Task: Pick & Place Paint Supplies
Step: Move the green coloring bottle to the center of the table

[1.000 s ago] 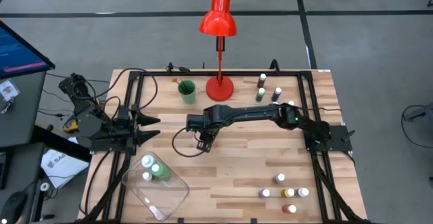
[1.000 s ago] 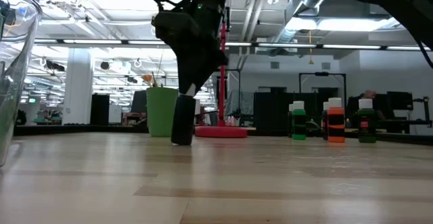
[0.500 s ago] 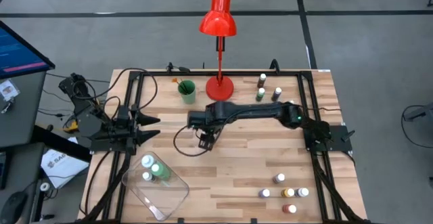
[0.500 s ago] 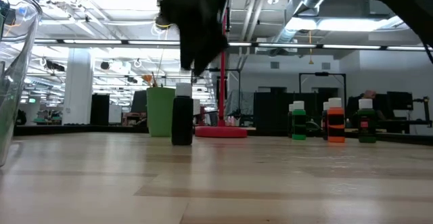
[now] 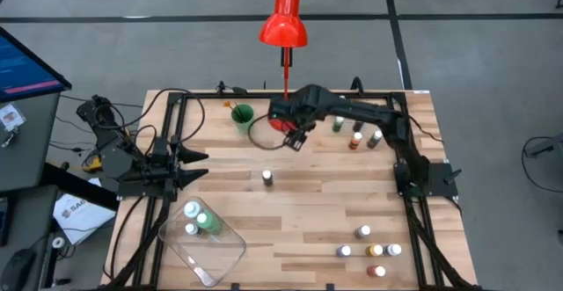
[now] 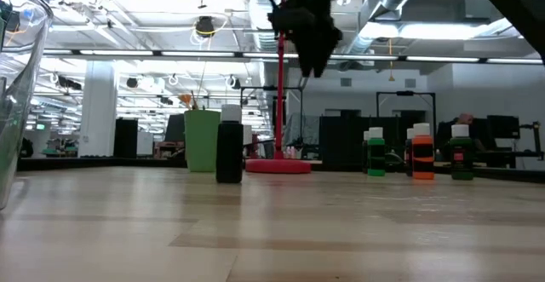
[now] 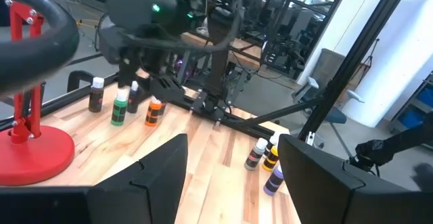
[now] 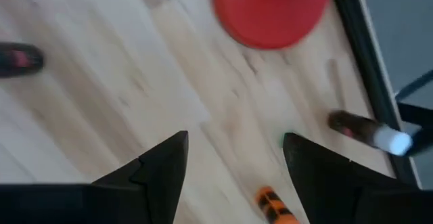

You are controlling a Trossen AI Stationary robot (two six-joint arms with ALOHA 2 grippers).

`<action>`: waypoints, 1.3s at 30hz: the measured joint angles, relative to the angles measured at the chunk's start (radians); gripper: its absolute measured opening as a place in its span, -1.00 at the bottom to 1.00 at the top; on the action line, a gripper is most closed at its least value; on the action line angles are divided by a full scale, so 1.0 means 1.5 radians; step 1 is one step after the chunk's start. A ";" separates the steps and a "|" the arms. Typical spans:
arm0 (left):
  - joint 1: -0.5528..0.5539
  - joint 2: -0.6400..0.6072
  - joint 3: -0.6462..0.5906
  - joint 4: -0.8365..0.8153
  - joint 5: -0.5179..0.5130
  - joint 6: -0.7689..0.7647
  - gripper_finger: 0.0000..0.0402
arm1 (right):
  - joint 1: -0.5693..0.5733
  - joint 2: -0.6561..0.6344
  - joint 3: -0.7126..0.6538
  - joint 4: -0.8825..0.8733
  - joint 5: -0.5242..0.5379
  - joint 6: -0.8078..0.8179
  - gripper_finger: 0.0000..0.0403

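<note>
holding what look like three bottles (image 5: 198, 220), clear tray (image 5: 220, 260); both grippers' jaws open.

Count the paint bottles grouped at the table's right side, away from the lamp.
5: a lone bottle; a row of three beside it, first, second, third; a red bottle at the table's edge. None seems hidden.

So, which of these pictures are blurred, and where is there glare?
Right wrist view: motion blur smears the red lamp base and the bottles around it. Low view: bright ceiling lights behind the scene leave the black bottle and the right end effector as dark silhouettes. High view: evenly lit and sharp.
</note>
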 joint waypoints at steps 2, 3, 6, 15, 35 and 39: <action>0.000 0.000 0.000 0.000 0.000 -0.001 0.11 | -0.026 -0.018 -0.042 0.005 0.000 -0.008 0.19; 0.000 0.000 0.000 0.000 0.000 -0.001 0.11 | -0.039 -0.029 -0.070 0.004 -0.003 -0.016 0.19; 0.000 0.000 0.000 0.001 0.000 -0.001 0.11 | -0.076 -0.071 -0.160 0.042 -0.002 -0.021 0.19; 0.000 0.001 0.000 0.002 0.000 -0.003 0.11 | -0.182 -0.216 -0.448 0.204 -0.033 -0.027 0.19; 0.001 0.001 0.000 0.006 -0.018 -0.004 0.11 | -0.241 -0.226 -0.538 0.293 -0.057 -0.095 0.15; 0.001 0.001 0.000 0.006 -0.018 -0.004 0.11 | -0.252 -0.226 -0.538 0.292 -0.074 -0.102 0.11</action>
